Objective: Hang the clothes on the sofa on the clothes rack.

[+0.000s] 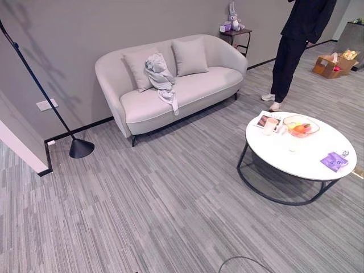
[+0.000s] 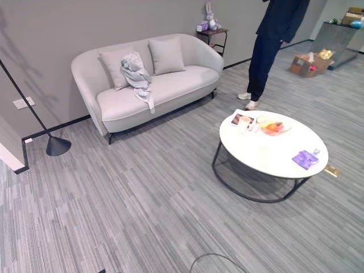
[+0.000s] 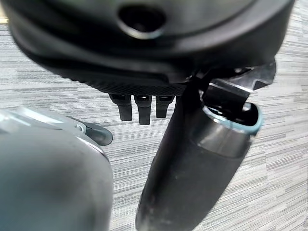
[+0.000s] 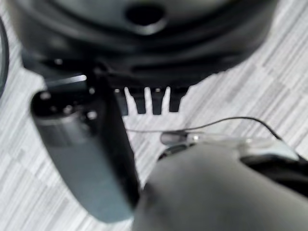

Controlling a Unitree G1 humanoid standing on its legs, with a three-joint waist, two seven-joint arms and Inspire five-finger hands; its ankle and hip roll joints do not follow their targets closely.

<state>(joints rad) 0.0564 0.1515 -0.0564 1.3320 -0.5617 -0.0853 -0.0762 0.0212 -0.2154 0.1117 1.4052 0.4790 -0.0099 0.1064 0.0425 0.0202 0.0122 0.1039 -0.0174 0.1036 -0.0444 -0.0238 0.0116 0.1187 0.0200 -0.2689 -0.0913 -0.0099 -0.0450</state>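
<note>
I see the pale sofa (image 1: 187,91) against the wall; a round white table (image 1: 301,156) stands well apart from it; a person (image 1: 298,40) waits beyond; the crumpled grey garment (image 1: 160,77) drapes from a cushion (image 1: 136,68) over the seat's front edge; my left hand (image 3: 144,91) and right hand (image 4: 144,94) hang above the floor, fingers relaxed, holding nothing.
</note>
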